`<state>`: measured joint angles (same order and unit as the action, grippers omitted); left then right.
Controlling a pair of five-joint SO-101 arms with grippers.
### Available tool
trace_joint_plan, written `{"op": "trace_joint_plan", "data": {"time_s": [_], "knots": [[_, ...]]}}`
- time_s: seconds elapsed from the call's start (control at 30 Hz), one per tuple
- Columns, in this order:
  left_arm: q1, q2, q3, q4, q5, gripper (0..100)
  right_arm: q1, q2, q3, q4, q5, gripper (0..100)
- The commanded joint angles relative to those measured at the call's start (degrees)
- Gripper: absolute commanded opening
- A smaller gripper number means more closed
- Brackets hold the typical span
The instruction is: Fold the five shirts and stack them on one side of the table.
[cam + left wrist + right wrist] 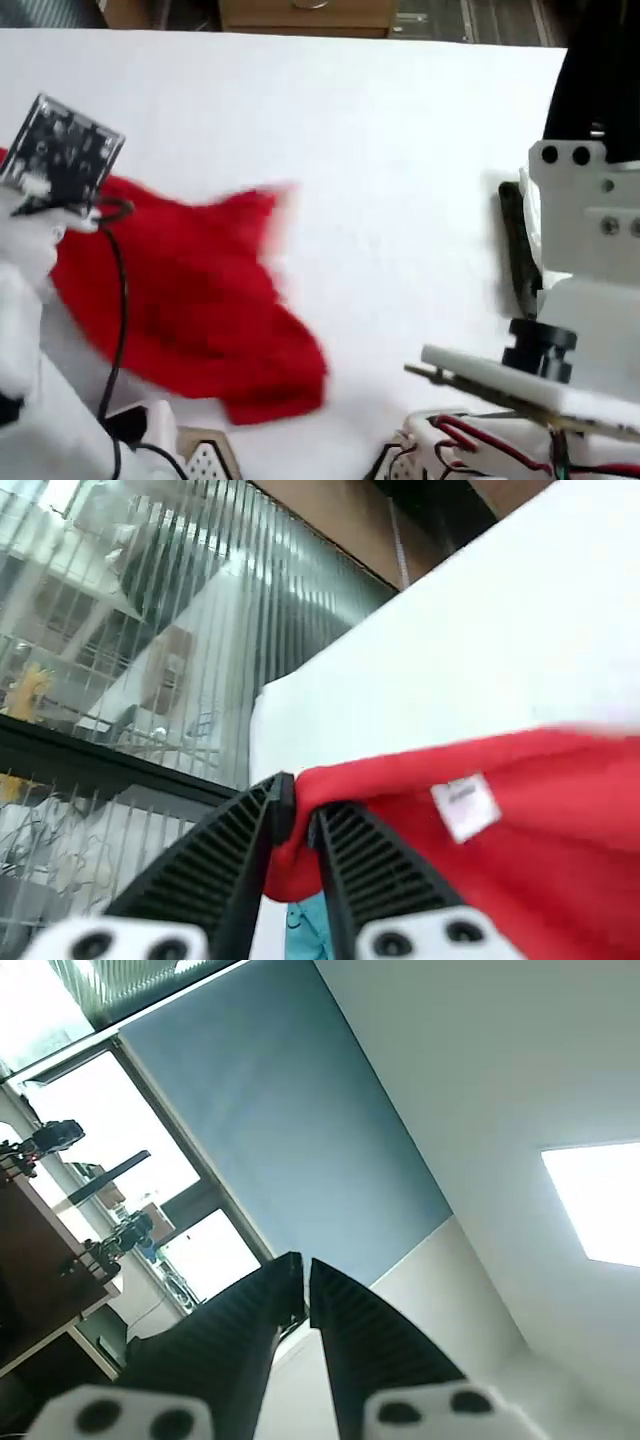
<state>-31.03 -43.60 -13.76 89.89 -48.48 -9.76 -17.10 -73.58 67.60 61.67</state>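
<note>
A red shirt (200, 300) is spread loosely over the left part of the white table (400, 140), its far edge blurred. The left arm (55, 170) stands at the table's left edge above the shirt's left side. In the left wrist view my left gripper (298, 815) is shut on a fold of the red shirt (500, 840), whose white label (465, 805) faces the camera. The right arm (575, 250) is folded up at the right edge. My right gripper (303, 1285) is shut with nothing between its black fingers, pointing up at the ceiling and a window.
A black cable (118, 320) hangs from the left arm across the shirt. Circuit boards and red wires (470, 440) sit at the near right. A bit of teal cloth (305, 930) shows under the left gripper. The table's middle and far part are bare white.
</note>
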Motion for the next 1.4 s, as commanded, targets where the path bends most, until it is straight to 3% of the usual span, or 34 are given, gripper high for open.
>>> {"op": "trace_joint_plan", "data": {"time_s": [0.0, 0.1, 0.2, 0.3, 0.4, 0.6, 0.8, 0.97, 1.13, 1.37], "knots": [[-0.5, -1.2, 2.4, -2.2, -0.5, 2, 0.2, 0.0, 2.3, -0.1, -0.5, 2.1], [1.9, -1.1, 6.8, -2.9, -0.6, 2, 0.2, 0.7, 7.1, 5.0, -5.7, 2.1], [2.0, -1.1, 11.1, -6.1, -0.5, 2, 1.2, 3.3, 18.0, 11.6, -25.5, 2.1], [3.1, -0.9, 13.6, -10.6, 0.2, 2, 7.2, 7.3, 29.6, 13.3, -41.3, 2.1], [10.4, -1.0, 13.1, -14.9, 4.6, 2, 17.0, 11.1, 36.9, 13.2, -48.4, 2.1], [31.0, -0.9, 3.3, -19.3, 14.9, 2, 29.8, 18.3, 44.5, 17.3, -49.5, 2.1], [41.0, -0.9, 0.0, -22.9, 21.5, 2, 30.5, 22.2, 51.7, 21.7, -49.8, 2.1], [40.8, -0.9, 4.1, -23.3, 21.6, 2, 27.7, 22.3, 55.4, 21.3, -49.7, 2.1], [34.3, -1.0, 25.5, -25.4, 15.1, 2, 21.1, 22.3, 55.4, 21.6, -49.5, 2.2], [19.0, -1.1, 58.0, -42.2, 3.2, 2, 8.8, 22.8, 57.2, 21.5, -48.1, 2.3]]}}
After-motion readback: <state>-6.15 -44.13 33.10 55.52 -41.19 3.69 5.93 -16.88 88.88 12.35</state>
